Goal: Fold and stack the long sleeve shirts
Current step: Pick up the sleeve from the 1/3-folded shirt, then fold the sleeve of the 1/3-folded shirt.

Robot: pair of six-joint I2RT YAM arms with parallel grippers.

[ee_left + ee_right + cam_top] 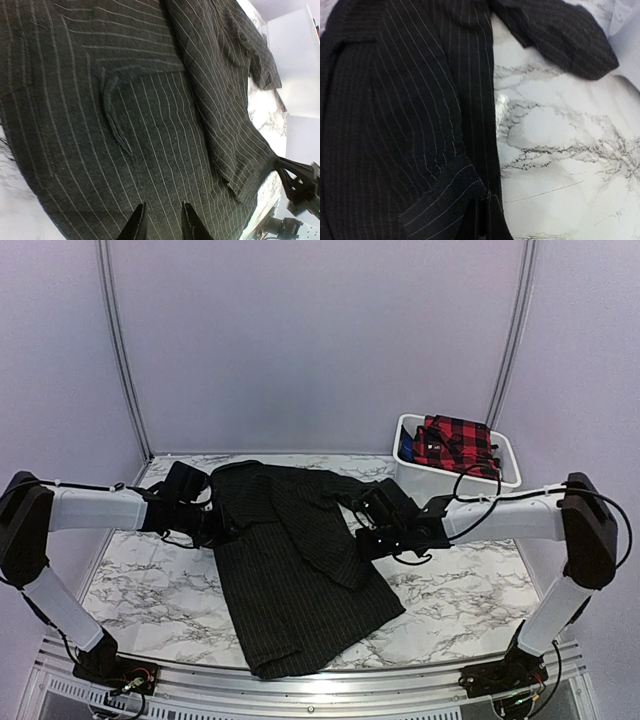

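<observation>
Right gripper point(366, 528) clamped shut on a sleeve cuff of the black pinstripe shirt point(290, 590), with puckered cloth at the tips in the wrist view. Likely held there to carry a fold across.

Left gripper point(164, 226) low over the shirt's left panel, jaws slightly apart, nothing visibly pinched. Probably poised to pin or grab.

Shirt spread mid-tabletop point(470, 610). Long axis collar-far to hem-near, hem skewed slightly right, one sleeve folded diagonally over the body.

Red plaid shirt point(455, 440) bundled in white bin point(508, 462), far right.
</observation>
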